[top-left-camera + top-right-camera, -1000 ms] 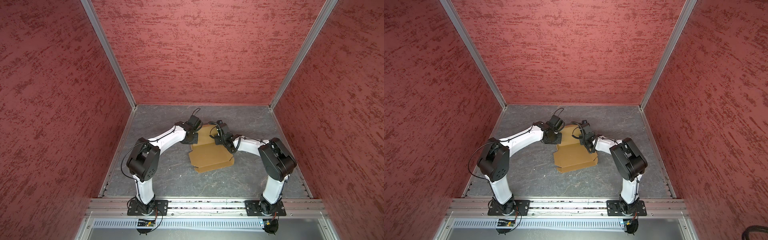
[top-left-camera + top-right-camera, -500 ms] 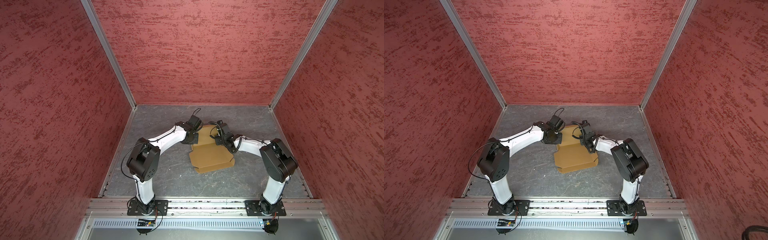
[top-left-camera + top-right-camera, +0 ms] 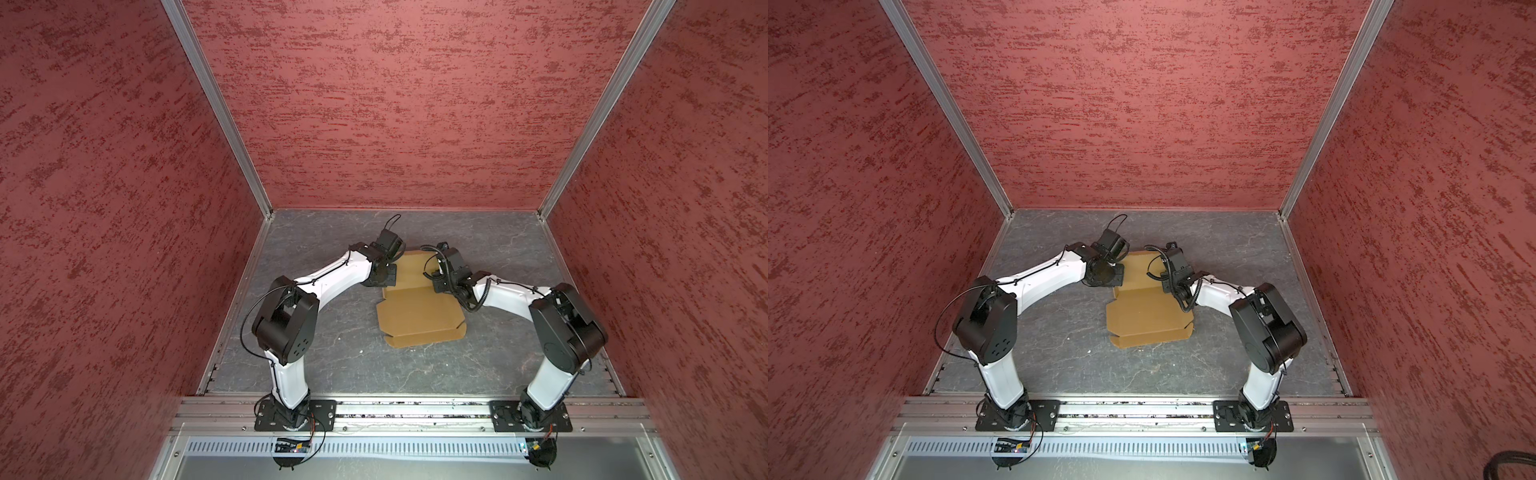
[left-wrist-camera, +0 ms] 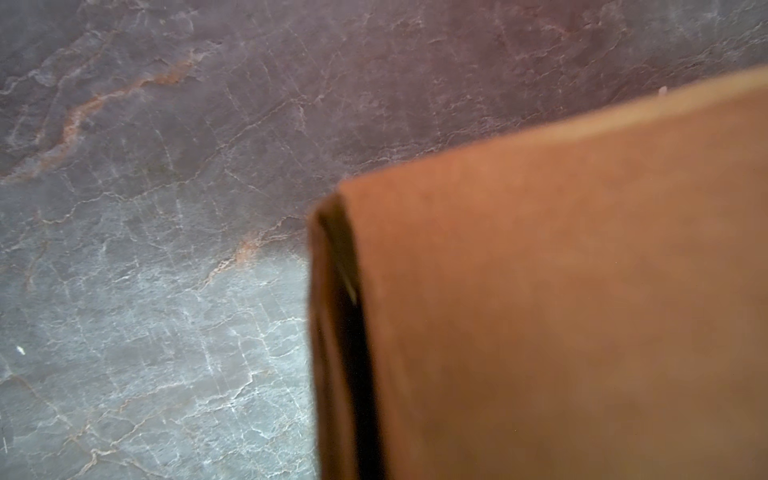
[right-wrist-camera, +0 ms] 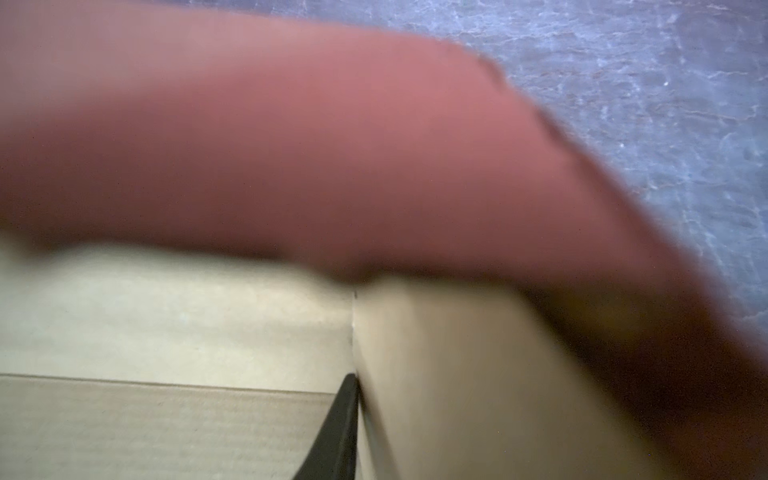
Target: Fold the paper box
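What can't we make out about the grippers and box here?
- Left gripper, whether it holds anything: its wrist covers it in both top views; the paper box fills much of the left wrist view.
- Right gripper, jaw opening: covered likewise from above; blurred cardboard blocks the right wrist view.

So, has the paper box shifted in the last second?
Yes, slightly. The paper box has turned a little, its near edge now more level in both top views.

Bare tabletop (image 3: 332, 353) round the paper box (image 3: 419, 318); left end effector (image 3: 384, 277) and right end effector (image 3: 437, 284) close at its far part.
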Controlling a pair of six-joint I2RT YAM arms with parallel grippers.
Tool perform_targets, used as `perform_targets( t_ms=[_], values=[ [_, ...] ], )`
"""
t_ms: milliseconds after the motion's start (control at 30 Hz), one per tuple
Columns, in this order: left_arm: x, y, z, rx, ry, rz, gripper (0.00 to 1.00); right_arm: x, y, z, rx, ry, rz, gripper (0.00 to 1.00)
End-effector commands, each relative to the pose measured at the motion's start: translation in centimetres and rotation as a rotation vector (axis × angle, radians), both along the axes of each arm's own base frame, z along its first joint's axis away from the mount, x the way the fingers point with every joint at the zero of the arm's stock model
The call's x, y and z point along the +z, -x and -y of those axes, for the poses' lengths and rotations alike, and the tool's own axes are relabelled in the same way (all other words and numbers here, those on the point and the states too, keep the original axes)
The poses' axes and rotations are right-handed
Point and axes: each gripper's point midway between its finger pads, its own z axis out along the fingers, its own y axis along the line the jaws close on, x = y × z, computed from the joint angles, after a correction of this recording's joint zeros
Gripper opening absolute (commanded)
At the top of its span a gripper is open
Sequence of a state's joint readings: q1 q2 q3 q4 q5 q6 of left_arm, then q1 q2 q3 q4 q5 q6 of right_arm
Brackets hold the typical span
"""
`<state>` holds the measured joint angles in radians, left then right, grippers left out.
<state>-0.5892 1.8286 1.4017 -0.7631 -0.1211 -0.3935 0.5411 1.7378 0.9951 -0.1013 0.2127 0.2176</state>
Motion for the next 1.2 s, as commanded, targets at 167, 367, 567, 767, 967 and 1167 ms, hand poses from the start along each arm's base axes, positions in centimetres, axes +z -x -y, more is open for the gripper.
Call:
perform_targets(
  t_ms=[167,367,567,767,967,1167],
  values=[
    [1.6,-0.5,0.3,-0.006,0.037,0.049,0.05,3.1,-0.9,0.2,-0.045,-0.118,0.114,0.26],
    [1.4,-0.4,0.4,-0.013,0.039,0.041,0.05,5.0,-1.9,0.8,-0.09,-0.147,0.218,0.26],
    [1.3,0.0,0.7,-0.019,0.049,0.034,0.04,5.4,-2.8,1.0,-0.115,-0.144,0.251,0.2],
    [1.5,0.3,1.1,-0.029,0.061,0.03,0.04,4.6,-3.3,1.0,-0.116,-0.106,0.232,0.03],
    [1.7,0.7,2.3,-0.042,0.089,0.025,0.05,3.7,-4.1,0.7,-0.091,-0.043,0.2,0.0],
    [1.5,0.8,3.4,-0.049,0.111,0.012,0.05,3.1,-4.9,0.0,-0.07,-0.027,0.177,0.0]
  ],
)
